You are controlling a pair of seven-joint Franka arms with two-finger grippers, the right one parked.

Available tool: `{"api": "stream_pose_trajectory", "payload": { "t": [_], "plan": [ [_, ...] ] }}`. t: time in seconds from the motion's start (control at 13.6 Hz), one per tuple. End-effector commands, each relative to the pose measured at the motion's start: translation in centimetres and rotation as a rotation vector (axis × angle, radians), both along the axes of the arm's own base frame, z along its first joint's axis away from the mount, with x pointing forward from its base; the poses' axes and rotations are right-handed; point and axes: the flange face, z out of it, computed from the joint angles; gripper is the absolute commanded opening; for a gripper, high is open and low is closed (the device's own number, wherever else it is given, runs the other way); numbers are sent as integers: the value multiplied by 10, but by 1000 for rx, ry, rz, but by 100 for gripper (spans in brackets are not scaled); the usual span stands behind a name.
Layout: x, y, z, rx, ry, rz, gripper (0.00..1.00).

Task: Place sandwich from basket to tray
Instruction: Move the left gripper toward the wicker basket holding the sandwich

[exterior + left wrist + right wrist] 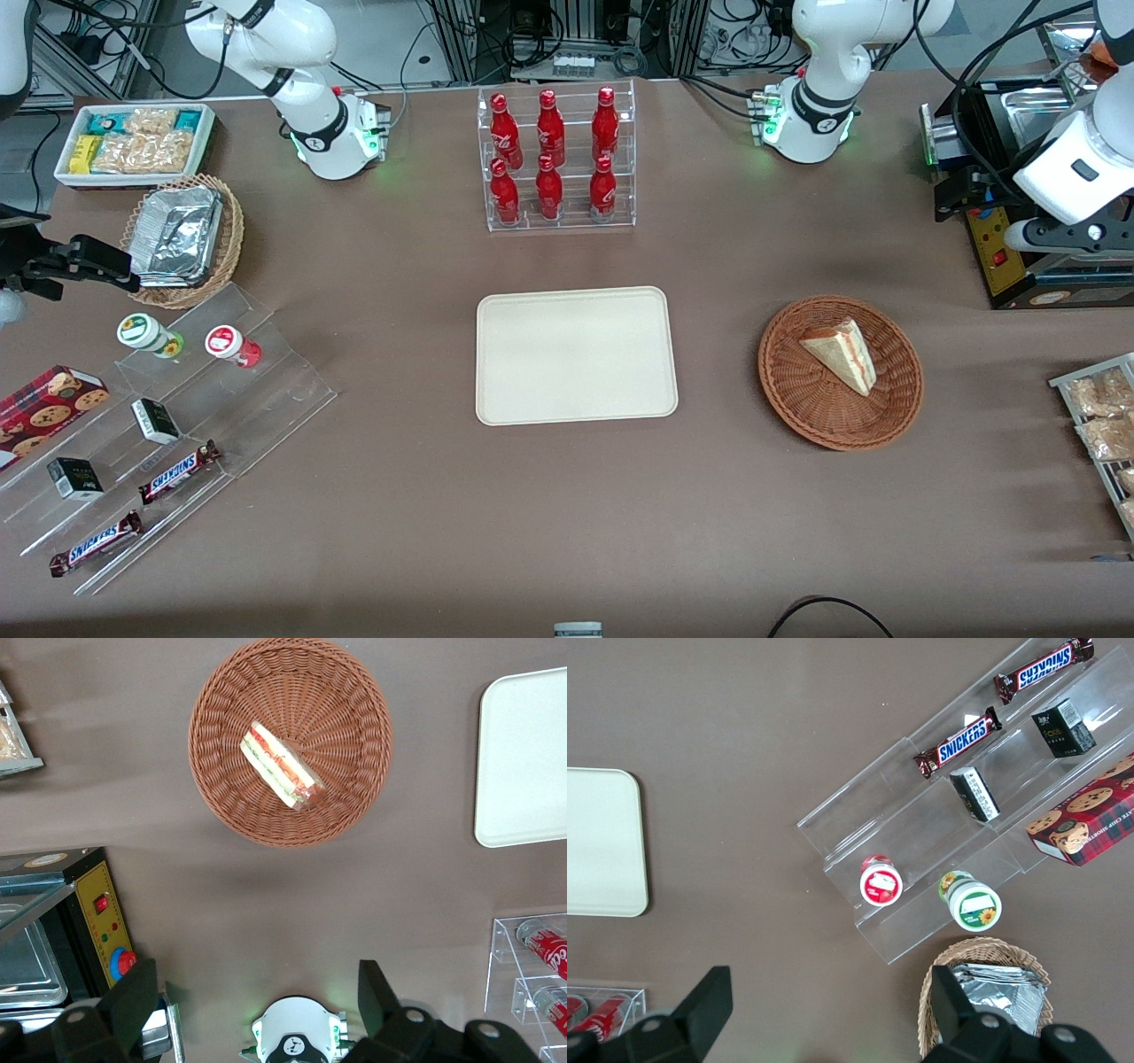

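The sandwich (842, 354) (282, 766), a pale bread wedge with red and green filling on its edge, lies in the round reddish-brown wicker basket (797, 399) (221, 771). The cream tray (576, 354) (523, 762) (602, 842) lies flat and bare beside the basket, toward the parked arm's end. My gripper (1054, 235) (255, 997) hangs high above the table, farther from the front camera than the basket and toward the working arm's end. It is open with nothing between its black fingers (133, 1001).
A clear rack of red bottles (558, 159) (540, 957) stands farther from the front camera than the tray. A black machine with a yellow panel (1001, 239) (102, 921) sits under my gripper. Bagged snacks on a rack (1099, 416) lie near the basket. A stepped acrylic display (177, 416) stands at the parked arm's end.
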Motion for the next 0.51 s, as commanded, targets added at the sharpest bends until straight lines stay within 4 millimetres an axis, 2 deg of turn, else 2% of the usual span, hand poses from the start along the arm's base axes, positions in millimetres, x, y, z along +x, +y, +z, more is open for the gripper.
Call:
{"api": "stream_pose_trajectory", "payload": {
  "t": [0.0, 0.22, 0.44],
  "plan": [
    [-1, 0, 7, -11, 5, -6, 100],
    [1, 2, -4, -15, 28, -6, 100],
    [10, 2, -29, -15, 51, -7, 100]
  ]
}}
